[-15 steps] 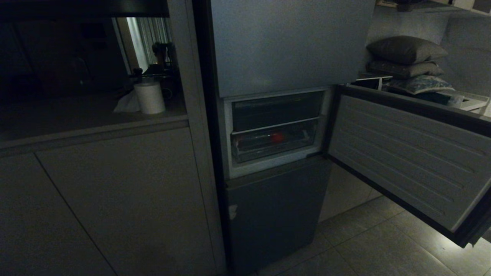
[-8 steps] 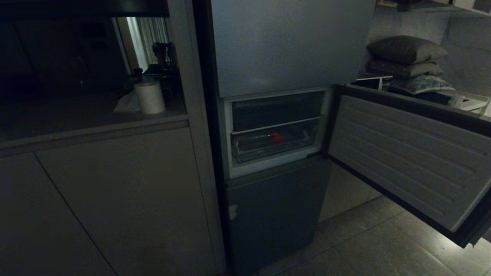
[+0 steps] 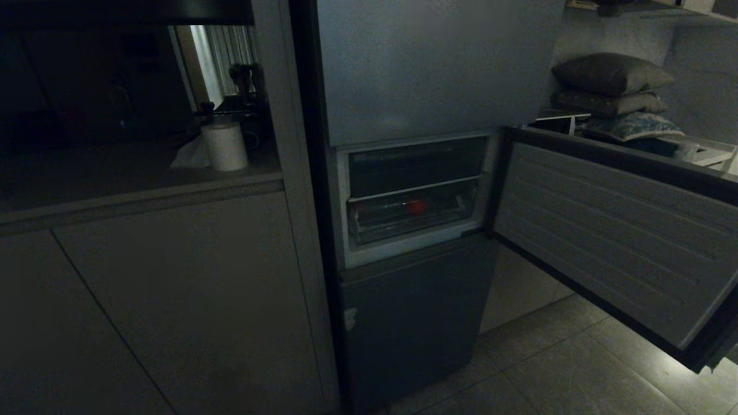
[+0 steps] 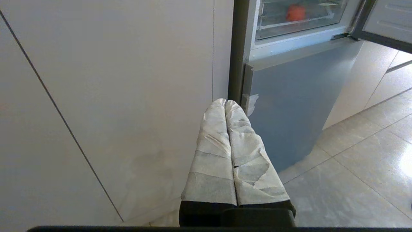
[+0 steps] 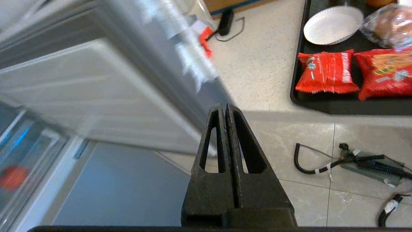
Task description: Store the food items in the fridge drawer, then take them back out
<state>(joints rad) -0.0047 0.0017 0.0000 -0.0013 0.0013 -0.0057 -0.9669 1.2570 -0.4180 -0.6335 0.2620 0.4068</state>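
Observation:
The fridge drawer [image 3: 412, 222] is a clear bin low in the fridge's open middle section, under a flat shelf. One round red food item [image 3: 416, 206] lies inside it, and it also shows in the left wrist view as a red food item [image 4: 295, 13] behind the drawer's clear front. My left gripper [image 4: 225, 102], wrapped in white tape, is shut and empty, low beside the cabinet front. My right gripper [image 5: 224, 108], black, is shut on nothing, near the open door's outer edge. Neither arm shows in the head view.
The middle door [image 3: 622, 230] stands wide open, reaching out to the right over the tiled floor. A black tray [image 5: 322, 103] holds red snack packets [image 5: 326, 72] and a paper plate [image 5: 333, 21]. Cables [image 5: 322, 161] lie on the floor. A paper roll [image 3: 225, 147] stands on the counter.

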